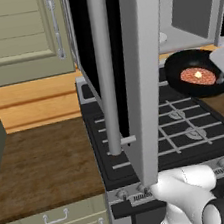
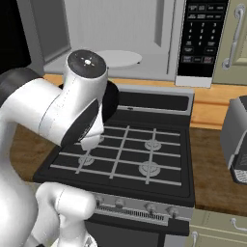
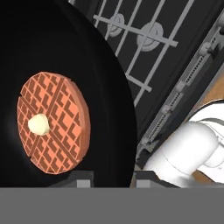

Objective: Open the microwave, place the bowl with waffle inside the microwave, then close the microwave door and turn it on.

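Currently the end effector (image 3: 108, 177) is clamped on the rim of the bowl with waffle (image 1: 198, 74), held aloft at right of the left base frame, above the stove (image 1: 167, 131). Microwave door (image 1: 128, 71) stands swung open at centre; microwave (image 2: 120, 38) cavity sits at upper frame of the right base view.

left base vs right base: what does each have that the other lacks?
Left base: the swung-open microwave door with its bar handle, and the bowl with waffle by the stove's far right. Right base: the keypad panel, white turntable, a grey countertop appliance. Both: the stove and the microwave cavity.
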Robot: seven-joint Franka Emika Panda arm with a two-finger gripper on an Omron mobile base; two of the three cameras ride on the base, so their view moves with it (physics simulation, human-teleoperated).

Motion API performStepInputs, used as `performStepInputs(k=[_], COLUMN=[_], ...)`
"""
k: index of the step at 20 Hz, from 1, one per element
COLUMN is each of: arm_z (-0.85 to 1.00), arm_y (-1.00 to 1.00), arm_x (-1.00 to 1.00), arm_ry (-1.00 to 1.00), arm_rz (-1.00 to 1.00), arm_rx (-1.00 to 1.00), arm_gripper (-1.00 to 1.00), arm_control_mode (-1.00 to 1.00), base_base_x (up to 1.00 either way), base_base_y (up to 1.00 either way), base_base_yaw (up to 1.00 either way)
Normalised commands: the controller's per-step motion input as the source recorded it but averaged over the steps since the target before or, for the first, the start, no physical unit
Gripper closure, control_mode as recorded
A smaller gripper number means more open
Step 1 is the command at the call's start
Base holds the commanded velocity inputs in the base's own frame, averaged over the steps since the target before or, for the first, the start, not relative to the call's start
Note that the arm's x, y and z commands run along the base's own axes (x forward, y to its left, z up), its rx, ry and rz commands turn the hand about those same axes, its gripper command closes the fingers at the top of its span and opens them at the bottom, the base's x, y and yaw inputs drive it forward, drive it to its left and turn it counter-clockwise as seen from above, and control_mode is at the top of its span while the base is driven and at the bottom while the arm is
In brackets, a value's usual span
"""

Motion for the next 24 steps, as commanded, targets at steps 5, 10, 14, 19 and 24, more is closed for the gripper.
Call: performStepInputs(k=[5,10,14,19,24], arm_z=[0.68,0.22,0.0,0.0,0.0], arm_y=[-0.01,0.0,0.0,0.01,0.01], arm_x=[-0.03,0.75,1.0,0.92,0.9], arm_ry=[-0.15,-0.14,-0.06,-0.11,-0.07], arm_rz=[-0.04,0.0,0.0,0.0,0.0], arm_rx=[0.0,0.04,0.06,0.03,0.01], arm_gripper=[1.0,1.0,1.0,1.0,1.0], arm_control_mode=[-1.0,-1.0,-1.0,-1.0,-1.0], base_base_x=[0.0,0.0,0.0,0.0,0.0], base_base_y=[0.0,0.0,0.0,0.0,0.0], base_base_yaw=[0.0,0.0,0.0,0.0,0.0])
